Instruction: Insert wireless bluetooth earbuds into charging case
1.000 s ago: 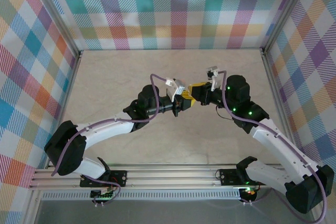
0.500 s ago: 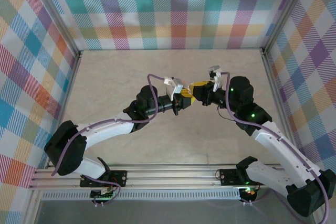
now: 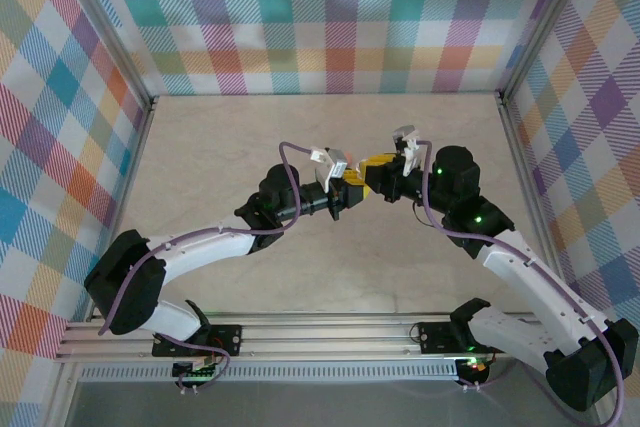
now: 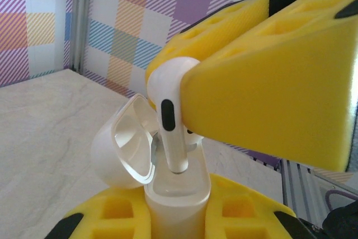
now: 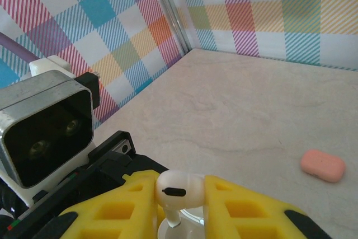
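Both arms meet mid-worktop, claws nose to nose, off the surface.

Left claw: clamped tight on the white case, yellow pads either side of the body. Case upright, lid hinged open and tipped away to the left in the left wrist view.

Right claw: closed down to a narrow gap, with the white bud pinched between its yellow pads. It grips the head, and the stem hangs straight down. From overhead the right claw sits just beside the left claw, pads nearly touching.

Bud position: directly over the case, stem pointing into the opening. In the left wrist view the bud has its stem tip at the case mouth, roughly level with the rim. Can't tell if it's touching the socket; it isn't seated, as the head and most of the stem are well above the rim.

There's a small white bit behind the stem inside the case; can't tell what it is.

Pink case is lying closed on the worktop, well apart from the claws, toward the plaid back wall.
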Controlling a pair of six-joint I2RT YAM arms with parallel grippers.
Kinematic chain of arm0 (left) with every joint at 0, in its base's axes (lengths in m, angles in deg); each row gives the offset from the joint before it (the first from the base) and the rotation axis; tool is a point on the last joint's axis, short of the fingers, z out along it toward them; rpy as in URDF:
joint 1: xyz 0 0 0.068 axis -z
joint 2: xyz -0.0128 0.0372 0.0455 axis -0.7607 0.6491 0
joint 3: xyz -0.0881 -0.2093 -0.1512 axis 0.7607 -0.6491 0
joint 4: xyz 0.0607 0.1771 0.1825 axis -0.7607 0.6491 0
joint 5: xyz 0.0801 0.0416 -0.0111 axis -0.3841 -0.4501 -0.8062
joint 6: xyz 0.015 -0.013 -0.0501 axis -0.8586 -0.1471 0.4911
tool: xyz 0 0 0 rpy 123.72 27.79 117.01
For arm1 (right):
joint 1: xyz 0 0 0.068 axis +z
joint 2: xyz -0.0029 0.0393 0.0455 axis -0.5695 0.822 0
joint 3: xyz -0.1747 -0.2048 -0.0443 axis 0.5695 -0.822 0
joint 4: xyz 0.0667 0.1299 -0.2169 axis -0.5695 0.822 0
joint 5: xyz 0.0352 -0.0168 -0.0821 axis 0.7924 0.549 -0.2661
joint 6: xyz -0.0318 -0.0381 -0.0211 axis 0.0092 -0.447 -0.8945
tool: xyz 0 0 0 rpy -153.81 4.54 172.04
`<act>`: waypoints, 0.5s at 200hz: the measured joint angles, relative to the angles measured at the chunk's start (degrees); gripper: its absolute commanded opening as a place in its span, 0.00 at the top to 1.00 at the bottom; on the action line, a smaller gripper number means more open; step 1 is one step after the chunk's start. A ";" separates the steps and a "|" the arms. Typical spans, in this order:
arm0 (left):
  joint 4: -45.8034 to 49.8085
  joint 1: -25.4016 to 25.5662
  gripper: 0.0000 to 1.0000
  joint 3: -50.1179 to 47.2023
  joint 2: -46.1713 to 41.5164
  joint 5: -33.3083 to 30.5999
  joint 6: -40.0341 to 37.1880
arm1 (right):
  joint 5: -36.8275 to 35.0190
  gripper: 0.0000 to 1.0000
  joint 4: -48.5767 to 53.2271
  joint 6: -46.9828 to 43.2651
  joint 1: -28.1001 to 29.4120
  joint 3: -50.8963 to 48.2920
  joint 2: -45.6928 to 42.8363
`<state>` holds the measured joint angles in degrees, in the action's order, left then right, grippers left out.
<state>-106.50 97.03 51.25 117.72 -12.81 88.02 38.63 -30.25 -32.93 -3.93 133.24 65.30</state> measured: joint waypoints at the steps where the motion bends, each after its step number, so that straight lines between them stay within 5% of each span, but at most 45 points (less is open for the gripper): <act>1: 0.00 0.00 1.00 0.00 -0.02 -0.04 0.00 | 0.02 0.74 0.00 -0.04 0.00 0.00 0.02; 100: 3.45 0.00 1.00 -0.39 -2.21 -8.55 -3.04 | -2.80 0.76 3.96 4.90 0.00 5.79 0.90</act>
<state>-103.05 97.03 50.86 115.52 -21.36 84.98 35.84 -26.29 -28.03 -3.93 139.03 66.20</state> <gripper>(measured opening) 0.166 0.252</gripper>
